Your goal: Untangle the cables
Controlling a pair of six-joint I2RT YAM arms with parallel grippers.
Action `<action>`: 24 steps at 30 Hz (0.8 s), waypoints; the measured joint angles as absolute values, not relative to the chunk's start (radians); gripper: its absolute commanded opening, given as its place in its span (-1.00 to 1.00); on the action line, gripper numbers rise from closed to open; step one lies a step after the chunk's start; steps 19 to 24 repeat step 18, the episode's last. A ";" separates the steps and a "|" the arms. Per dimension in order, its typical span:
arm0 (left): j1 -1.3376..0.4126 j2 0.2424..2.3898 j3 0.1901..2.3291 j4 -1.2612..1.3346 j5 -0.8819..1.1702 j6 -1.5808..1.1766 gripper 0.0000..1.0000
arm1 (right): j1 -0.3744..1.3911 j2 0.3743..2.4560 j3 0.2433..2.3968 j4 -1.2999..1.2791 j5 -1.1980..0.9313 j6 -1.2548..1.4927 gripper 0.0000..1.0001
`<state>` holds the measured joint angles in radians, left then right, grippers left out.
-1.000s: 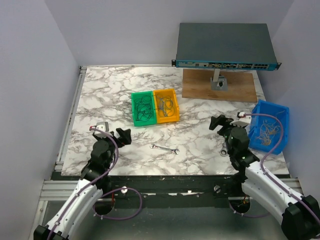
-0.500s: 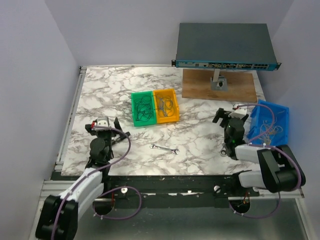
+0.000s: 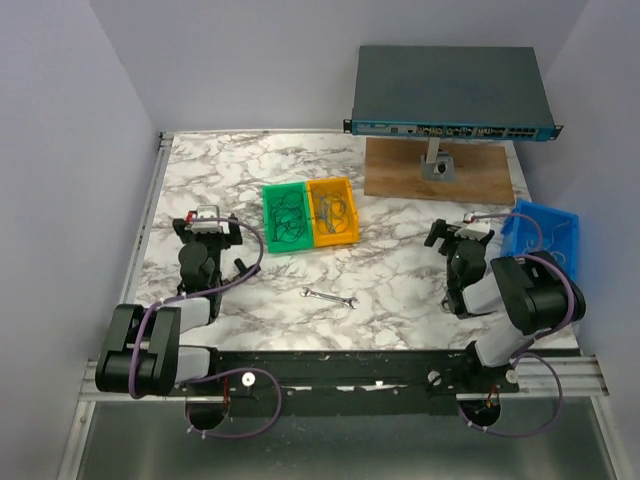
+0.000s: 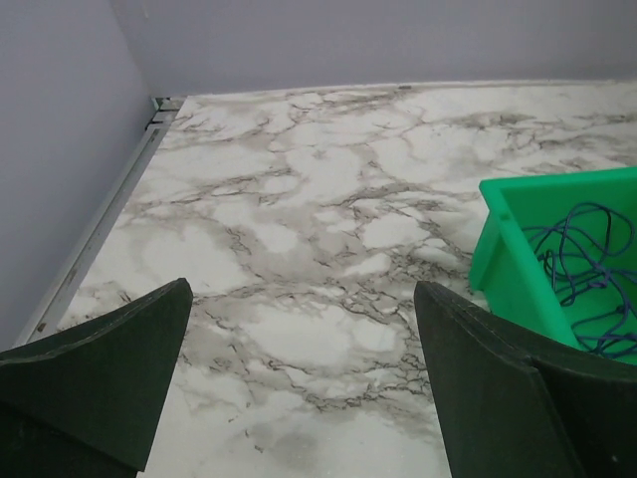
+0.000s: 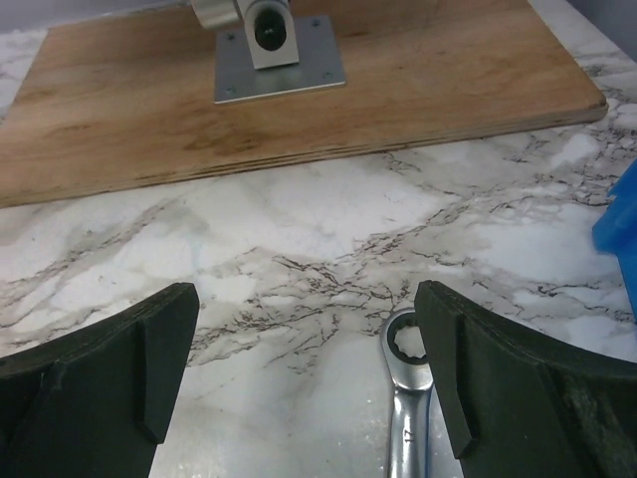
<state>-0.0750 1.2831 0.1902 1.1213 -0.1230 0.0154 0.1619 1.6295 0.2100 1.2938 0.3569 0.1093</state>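
Thin blue and dark cables [image 3: 286, 218] lie bunched in a green bin [image 3: 271, 192]; they also show in the left wrist view [image 4: 587, 271]. More thin wires [image 3: 336, 210] lie in the orange bin [image 3: 344, 185] beside it. My left gripper [image 3: 207, 226] is open and empty, raised over the marble left of the green bin [image 4: 503, 261]; it also shows in its own view [image 4: 302, 289]. My right gripper [image 3: 460, 234] is open and empty near the blue bin [image 3: 560, 228]. In its own view [image 5: 304, 291] a ratchet wrench [image 5: 410, 398] lies by the right finger.
A small steel wrench [image 3: 330, 297] lies on the marble at front centre. A wooden board [image 3: 440, 175] with a metal post carries a network switch [image 3: 450, 95] at the back right. Walls close in on the left, back and right. Both arms are folded near the front edge.
Both arms have folded back toward their bases. The left gripper has moved back and left. The right gripper stays near the blue bin. Both stay open and empty.
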 measured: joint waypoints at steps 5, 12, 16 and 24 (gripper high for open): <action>-0.066 1.281 0.216 1.112 -0.131 -0.005 0.97 | 0.157 1.631 0.210 1.327 0.348 0.103 1.00; -0.066 1.281 0.217 1.104 -0.131 -0.012 0.97 | 0.157 1.632 0.210 1.346 0.348 0.104 1.00; -0.065 1.281 0.217 1.100 -0.130 -0.012 0.97 | 0.157 1.632 0.210 1.346 0.348 0.103 1.00; -0.064 1.281 0.217 1.094 -0.130 -0.013 0.97 | 0.157 1.632 0.210 1.346 0.348 0.104 1.00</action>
